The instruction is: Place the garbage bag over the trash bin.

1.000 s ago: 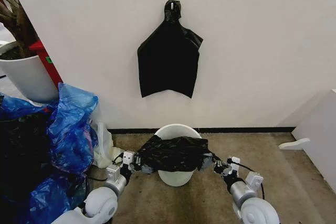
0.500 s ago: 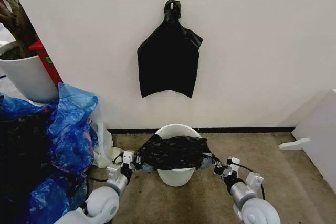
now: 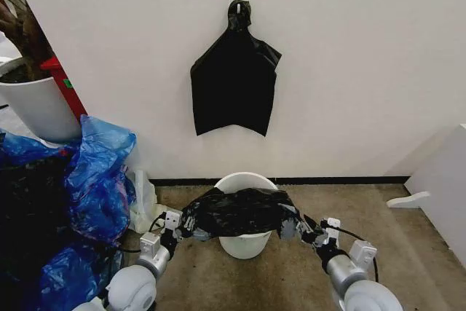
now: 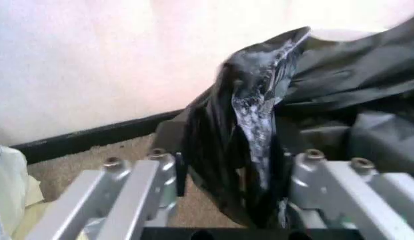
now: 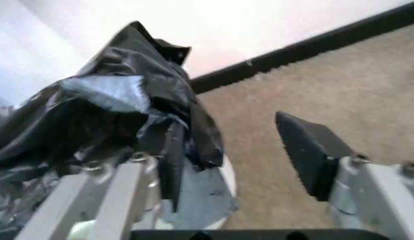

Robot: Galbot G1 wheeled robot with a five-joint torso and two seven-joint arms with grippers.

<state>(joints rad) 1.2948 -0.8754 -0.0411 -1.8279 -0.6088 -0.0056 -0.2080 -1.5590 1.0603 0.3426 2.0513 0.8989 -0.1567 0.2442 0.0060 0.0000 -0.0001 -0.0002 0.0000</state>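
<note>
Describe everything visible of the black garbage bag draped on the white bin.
The garbage bag is thin, crinkly, glossy black plastic, bunched and stretched sideways across the near part of the trash bin, leaving the far rim and the lower front wall bare. The left gripper has a fold of it between its fingers at one end. The right gripper, at the other end, is spread open with plastic hanging against one finger.

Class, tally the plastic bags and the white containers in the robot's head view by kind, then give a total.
Black garbage bags: 3, one on the trash bin, one hanging on the wall, one among the blue bags
Blue plastic bags: a pile, counted as 1
White plastic bag: 1
Trash bin: 1
Plant pot: 1
Total: 7
</note>
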